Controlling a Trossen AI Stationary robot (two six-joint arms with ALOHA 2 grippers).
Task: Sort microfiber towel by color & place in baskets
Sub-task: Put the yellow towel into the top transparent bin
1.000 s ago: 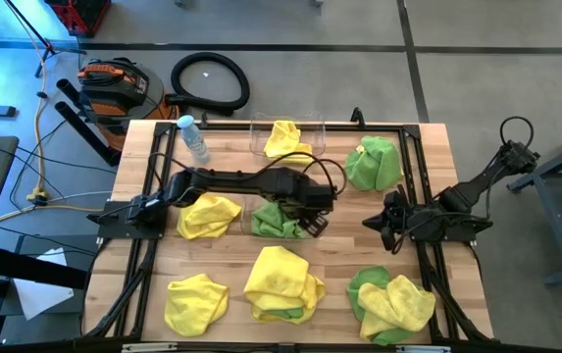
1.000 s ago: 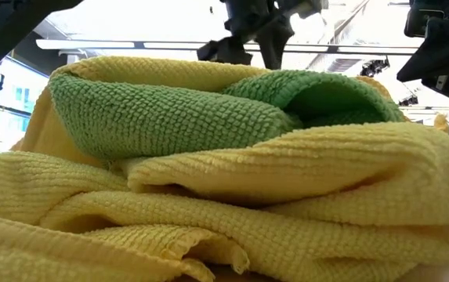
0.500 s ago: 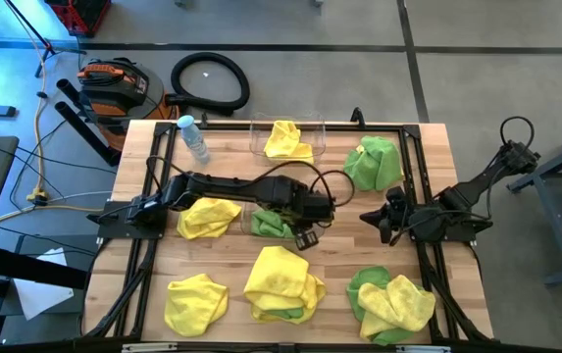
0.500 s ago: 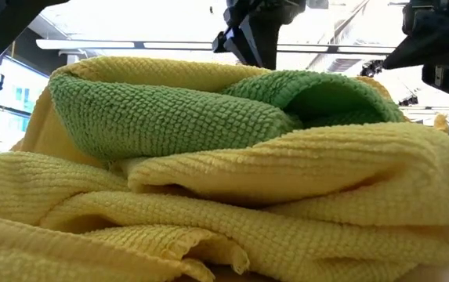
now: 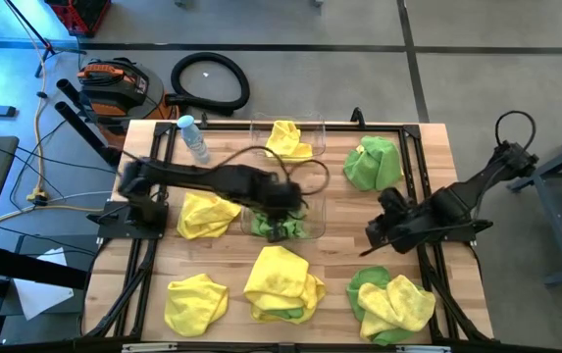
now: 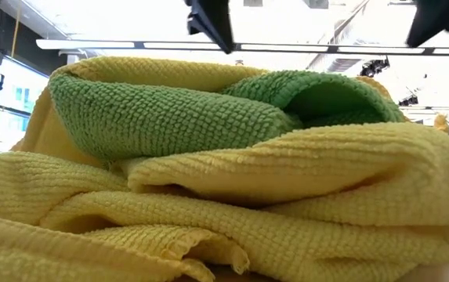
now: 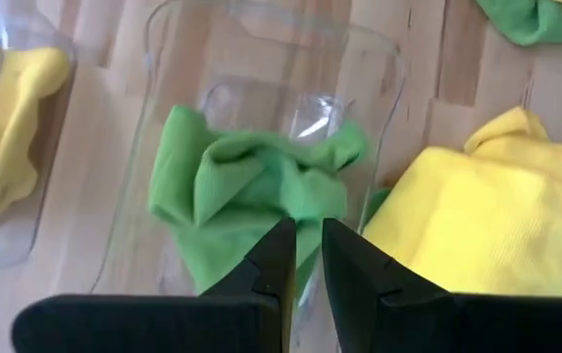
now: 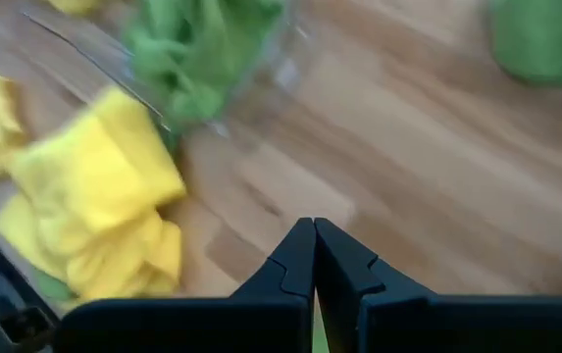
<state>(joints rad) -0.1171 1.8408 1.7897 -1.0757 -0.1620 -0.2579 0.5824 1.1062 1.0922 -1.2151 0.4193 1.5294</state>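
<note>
A green microfiber towel (image 7: 261, 186) lies crumpled in a clear basket (image 5: 312, 218) at mid-table. My left gripper (image 7: 305, 245) hovers well above it, fingers drawn together to a narrow slit with nothing between them; in the high view my left gripper (image 5: 279, 227) shows over that basket. A second basket (image 5: 259, 137) at the far edge holds a yellow towel (image 5: 285, 140). Over bare wood at the right, my right gripper (image 5: 371, 235) is shut and empty. Loose towels lie around: yellow (image 5: 207, 214), yellow (image 5: 194, 302), green (image 5: 374, 162).
A yellow pile with a green towel in it (image 5: 282, 284) lies near the front edge and fills the low view (image 6: 208, 157). A green-and-yellow heap (image 5: 390, 304) is at the front right. A small bottle with a blue cap (image 5: 192, 137) stands far left.
My left gripper's fingers have come together over the basket, and the gripper has drawn back toward the table's left and risen. The green towel stays in the basket. My right gripper has risen a little, still shut.
</note>
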